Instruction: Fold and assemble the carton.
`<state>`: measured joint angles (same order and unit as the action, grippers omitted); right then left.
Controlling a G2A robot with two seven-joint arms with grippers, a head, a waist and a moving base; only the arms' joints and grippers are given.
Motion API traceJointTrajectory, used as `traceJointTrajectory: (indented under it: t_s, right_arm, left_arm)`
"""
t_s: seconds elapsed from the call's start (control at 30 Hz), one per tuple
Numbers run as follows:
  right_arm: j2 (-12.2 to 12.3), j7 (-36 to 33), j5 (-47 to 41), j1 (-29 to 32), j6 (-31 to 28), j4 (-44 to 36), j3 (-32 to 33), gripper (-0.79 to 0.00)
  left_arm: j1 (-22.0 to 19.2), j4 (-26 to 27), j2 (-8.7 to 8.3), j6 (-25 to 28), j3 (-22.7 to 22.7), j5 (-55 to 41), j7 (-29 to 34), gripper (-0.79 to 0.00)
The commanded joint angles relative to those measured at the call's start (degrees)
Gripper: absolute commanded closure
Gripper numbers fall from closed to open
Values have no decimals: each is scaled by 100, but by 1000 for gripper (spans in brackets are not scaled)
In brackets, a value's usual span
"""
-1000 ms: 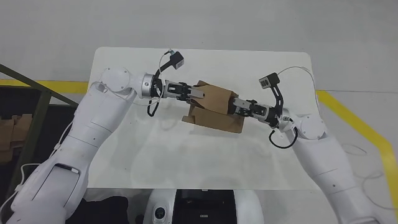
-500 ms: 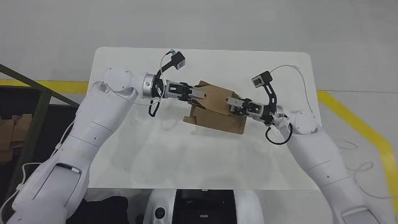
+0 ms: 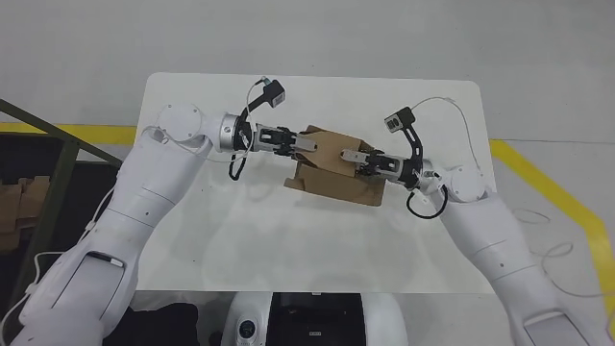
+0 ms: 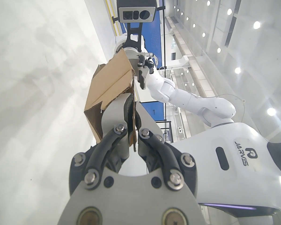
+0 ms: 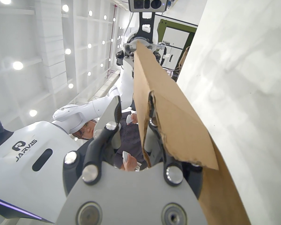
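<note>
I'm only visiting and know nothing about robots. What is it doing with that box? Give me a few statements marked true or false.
1. The left claw is clamped on an edge of the carton. True.
2. The right claw is clamped tight as well. False: its fingers stand apart at the carton's other end.
3. The carton is plain brown cardboard. True.
4. The carton lies untouched on the floor. False: it is over the white table, between the two claws.

Robotics test hall: a white worktop (image 3: 192, 240) stands on a grey floor (image 3: 384, 19) marked with yellow lines (image 3: 96, 134), beneath a high white ceiling with rows of spotlights (image 4: 237, 70).
</note>
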<state>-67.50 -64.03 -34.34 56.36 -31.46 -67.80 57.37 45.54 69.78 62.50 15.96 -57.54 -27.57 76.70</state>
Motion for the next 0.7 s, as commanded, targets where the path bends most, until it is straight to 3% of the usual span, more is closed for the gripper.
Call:
traceJointTrajectory:
  t_s: [0.0,0.1,0.37,0.43,0.53,0.67]
  right_arm:
    - [-9,31,123,-49,78,-31,-28,-89]
    - [-21,98,212,-89,159,-57,-48,0]
    - [-36,167,379,-118,278,-82,-54,0]
    - [-33,191,408,-98,293,-92,-38,0]
    - [-26,235,491,-64,327,-117,-11,0]
    - [-19,354,600,-8,374,-172,19,0]
  left_arm:
    - [8,8,-5,0,-13,12,18,0]
    - [28,6,-13,9,-41,12,25,0]
    - [107,136,-46,-2,-136,18,59,-25]
    - [134,188,-57,-7,-174,6,58,-286]
    - [176,318,-70,-26,-197,-69,195,-529]
    - [227,446,-85,-39,-243,-184,314,-573]
